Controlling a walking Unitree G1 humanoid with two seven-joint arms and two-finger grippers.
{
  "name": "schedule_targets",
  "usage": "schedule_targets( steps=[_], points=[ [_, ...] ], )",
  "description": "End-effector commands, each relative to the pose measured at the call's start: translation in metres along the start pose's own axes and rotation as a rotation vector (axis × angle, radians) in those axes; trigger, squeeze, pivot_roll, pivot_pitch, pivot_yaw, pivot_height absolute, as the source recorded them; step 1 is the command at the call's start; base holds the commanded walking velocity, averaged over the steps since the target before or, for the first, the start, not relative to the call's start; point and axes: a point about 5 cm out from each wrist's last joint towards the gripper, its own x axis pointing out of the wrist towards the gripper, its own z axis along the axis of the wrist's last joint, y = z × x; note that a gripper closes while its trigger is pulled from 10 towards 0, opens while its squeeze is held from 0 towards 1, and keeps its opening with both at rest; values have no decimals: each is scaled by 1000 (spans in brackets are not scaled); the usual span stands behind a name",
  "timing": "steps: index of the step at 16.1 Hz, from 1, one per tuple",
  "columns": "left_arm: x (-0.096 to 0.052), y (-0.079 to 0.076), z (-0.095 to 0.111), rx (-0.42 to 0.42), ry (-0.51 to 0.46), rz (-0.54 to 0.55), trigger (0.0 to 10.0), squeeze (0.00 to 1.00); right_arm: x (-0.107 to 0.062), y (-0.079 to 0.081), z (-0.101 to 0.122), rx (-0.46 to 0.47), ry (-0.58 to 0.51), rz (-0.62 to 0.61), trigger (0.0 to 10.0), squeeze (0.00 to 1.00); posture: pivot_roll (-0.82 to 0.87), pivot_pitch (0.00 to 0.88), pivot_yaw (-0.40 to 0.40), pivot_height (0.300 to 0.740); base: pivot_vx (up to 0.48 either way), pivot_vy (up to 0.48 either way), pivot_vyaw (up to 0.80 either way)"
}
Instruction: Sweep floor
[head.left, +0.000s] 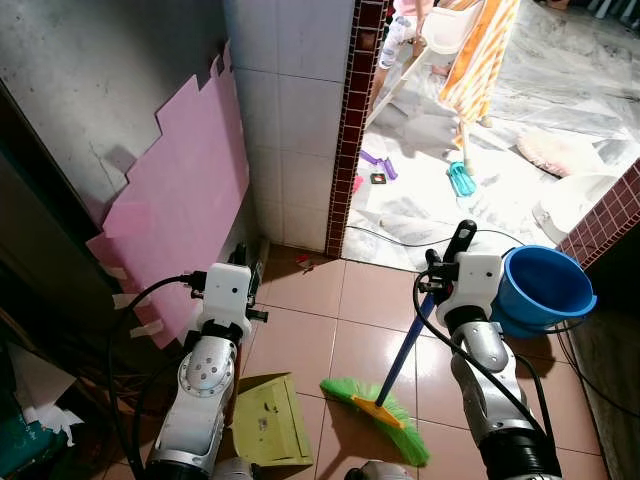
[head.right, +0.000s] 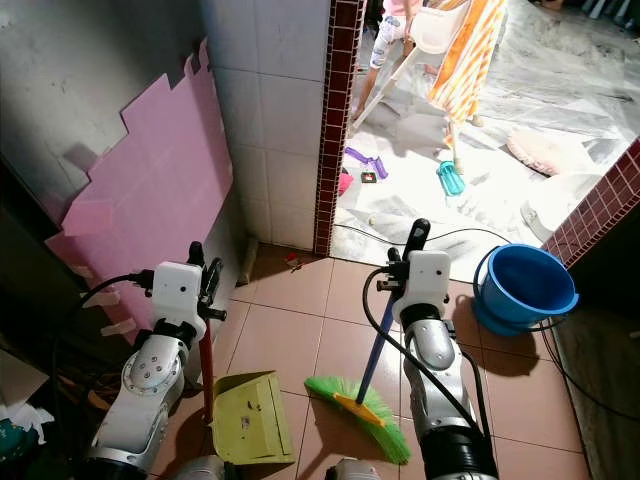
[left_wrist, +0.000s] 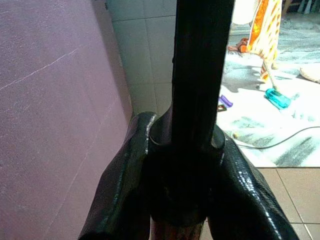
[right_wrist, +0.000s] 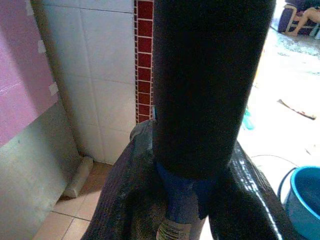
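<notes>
On tiled floor (head.left: 330, 330): right hand (head.left: 445, 262) clamps broom (head.left: 385, 400), handle slanting up-right; left hand (head.right: 200, 280) clamps upright dustpan (head.right: 245, 420).

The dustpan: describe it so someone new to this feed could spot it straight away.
Start at the pink foam sheet on the wall to the robot's left, then drop to the tan tile floor below. The dustpan stands there, yellow-green, on a red upright handle in the left gripper. The neighbouring broom has bright green bristles and a blue handle.
</notes>
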Motion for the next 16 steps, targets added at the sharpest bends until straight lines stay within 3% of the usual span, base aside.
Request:
schedule_targets(
  steps=[1, 16],
  points=[
    [-1, -6, -6, -4, 34, -20, 10000, 0, 0, -5, 1, -48, 12, 3, 10000, 0, -83, 0, -56, 740, 0, 0, 0],
    [-4, -5, -8, 5, 42, -17, 10000, 0, -2, -7, -2, -54, 29, 18, 10000, 0, -82, 5, -61, 740, 0, 0, 0]
  ],
)
